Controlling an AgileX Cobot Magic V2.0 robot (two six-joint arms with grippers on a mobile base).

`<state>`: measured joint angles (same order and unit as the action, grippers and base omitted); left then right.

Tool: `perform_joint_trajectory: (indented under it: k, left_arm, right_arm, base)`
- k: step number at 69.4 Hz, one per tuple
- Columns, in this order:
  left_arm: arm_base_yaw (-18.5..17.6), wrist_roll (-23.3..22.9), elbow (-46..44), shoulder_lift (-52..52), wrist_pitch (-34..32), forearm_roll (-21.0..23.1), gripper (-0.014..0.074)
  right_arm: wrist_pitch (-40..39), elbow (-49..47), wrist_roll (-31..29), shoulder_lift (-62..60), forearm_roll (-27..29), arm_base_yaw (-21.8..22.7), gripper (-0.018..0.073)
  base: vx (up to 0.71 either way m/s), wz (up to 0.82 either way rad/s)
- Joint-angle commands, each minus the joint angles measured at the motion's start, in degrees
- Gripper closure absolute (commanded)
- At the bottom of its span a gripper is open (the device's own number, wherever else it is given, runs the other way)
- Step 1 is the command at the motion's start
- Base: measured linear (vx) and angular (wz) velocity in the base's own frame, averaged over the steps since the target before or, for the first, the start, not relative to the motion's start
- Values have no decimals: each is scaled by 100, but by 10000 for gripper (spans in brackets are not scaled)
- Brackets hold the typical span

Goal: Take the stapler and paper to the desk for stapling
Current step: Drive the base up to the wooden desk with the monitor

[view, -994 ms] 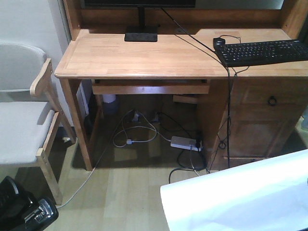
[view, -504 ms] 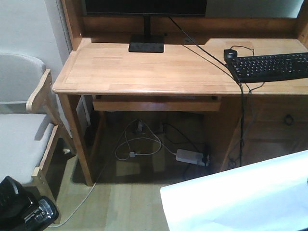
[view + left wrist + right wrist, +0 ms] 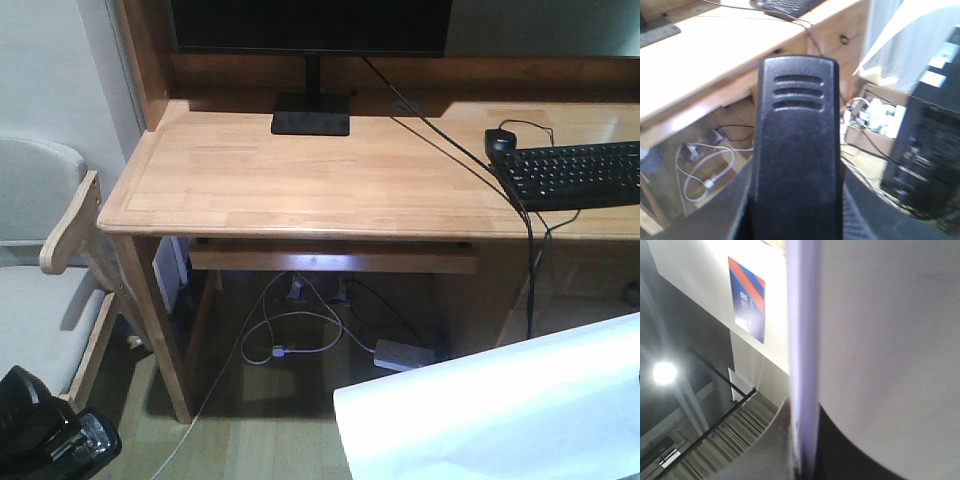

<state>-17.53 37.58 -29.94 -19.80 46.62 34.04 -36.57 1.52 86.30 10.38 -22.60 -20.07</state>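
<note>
The left tool (image 3: 796,215) is clamped on the black stapler (image 3: 796,140), held off the table (image 3: 330,175), low before its left front corner. The right tool (image 3: 802,455) pinches the white paper (image 3: 500,410), which hangs low before the table's right part, not touching it.

The black stapler (image 3: 52,441) hangs clear of the light wooden surface (image 3: 300,175), below its left front corner. The white paper (image 3: 500,410) hangs curved, below its right front edge.
</note>
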Motion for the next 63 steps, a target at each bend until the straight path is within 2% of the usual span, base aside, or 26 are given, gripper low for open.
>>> perform_joint_trajectory:
  k: [1,63]
  left_arm:
    - [-13,-6,-171,-29,-497,304,603]
    - [-13,-6,-171,-29,-497,304,603]
  right_arm:
    - [-343,24,-5,66,38,7,565]
    - [-341,24,-5,66,38,7,565]
  base:
    - [24,3]
    - [23,-2]
